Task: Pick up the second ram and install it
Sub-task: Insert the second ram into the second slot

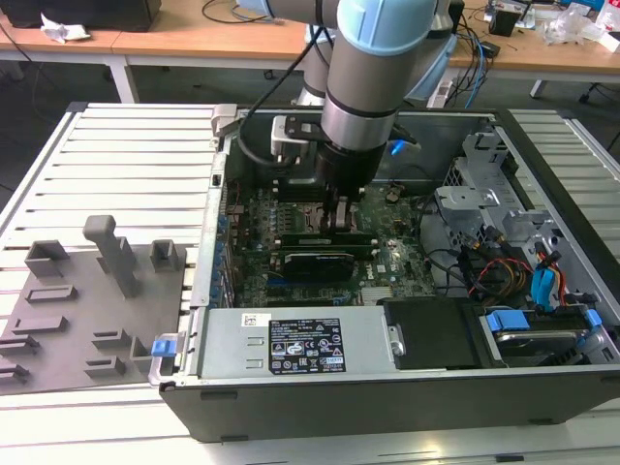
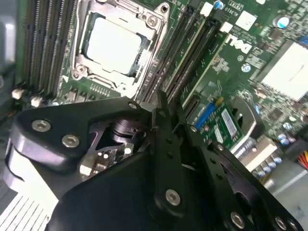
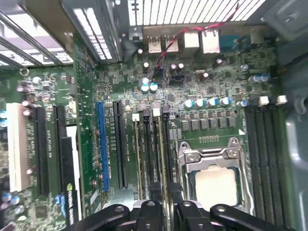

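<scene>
Inside the open computer case (image 1: pixel 542 165), the tool (image 3: pixel 163 204) stands clamped on the second ram (image 3: pixel 164 159) beneath it.

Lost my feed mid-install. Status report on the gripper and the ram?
Gripper down inside the case, over the memory slots beside the CPU socket. Ram stick seen in the slot beneath the gripper. Nothing seen blocking the slots.

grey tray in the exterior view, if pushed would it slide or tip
Probably slide: the grey tray lies flat and wide on the slatted table. It looks like stiff moulded plastic, likely light for its size. A push high on its tall block might lift one edge.
</scene>
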Controlling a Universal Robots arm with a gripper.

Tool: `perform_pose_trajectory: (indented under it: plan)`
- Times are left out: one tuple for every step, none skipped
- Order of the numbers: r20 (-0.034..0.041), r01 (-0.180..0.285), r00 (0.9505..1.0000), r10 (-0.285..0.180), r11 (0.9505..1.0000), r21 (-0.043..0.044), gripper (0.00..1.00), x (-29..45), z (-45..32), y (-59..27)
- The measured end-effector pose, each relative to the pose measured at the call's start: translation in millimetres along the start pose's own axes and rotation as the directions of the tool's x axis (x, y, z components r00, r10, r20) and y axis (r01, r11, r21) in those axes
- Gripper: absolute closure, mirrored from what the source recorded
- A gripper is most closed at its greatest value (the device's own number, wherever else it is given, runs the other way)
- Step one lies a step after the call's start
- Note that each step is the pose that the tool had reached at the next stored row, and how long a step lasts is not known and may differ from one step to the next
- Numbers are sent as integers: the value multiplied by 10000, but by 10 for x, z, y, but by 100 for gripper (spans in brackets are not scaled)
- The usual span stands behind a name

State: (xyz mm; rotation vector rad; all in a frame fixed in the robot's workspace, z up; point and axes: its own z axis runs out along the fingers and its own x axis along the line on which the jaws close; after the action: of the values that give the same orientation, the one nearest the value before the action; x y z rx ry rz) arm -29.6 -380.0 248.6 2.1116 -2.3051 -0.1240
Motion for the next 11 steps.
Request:
perform_pose_trajectory:
  plan:
    - [-82,-5,10000,5,10000,6,81,-21,-59,6]
    - [-164,-11,9999,11,10000,14,89,-50,-123,13]
    - [-197,-12,9998,12,10000,17,89,-63,-167,16]
    - [-198,-11,9998,11,10000,18,89,-64,-178,17]
    - [-198,-12,9998,12,10000,18,89,-64,-179,17]
    - [-199,-12,9998,13,10000,18,89,-64,-179,17]
    - [-200,-12,9998,13,10000,17,89,-64,-180,17]
    - [-200,-12,9998,13,10000,18,89,-64,-180,17]
    - [-199,-12,9998,13,10000,17,89,-64,-180,17]
    - [-199,-12,9998,13,10000,17,89,-64,-180,17]
    - [-200,-12,9998,12,10000,17,89,-64,-180,17]
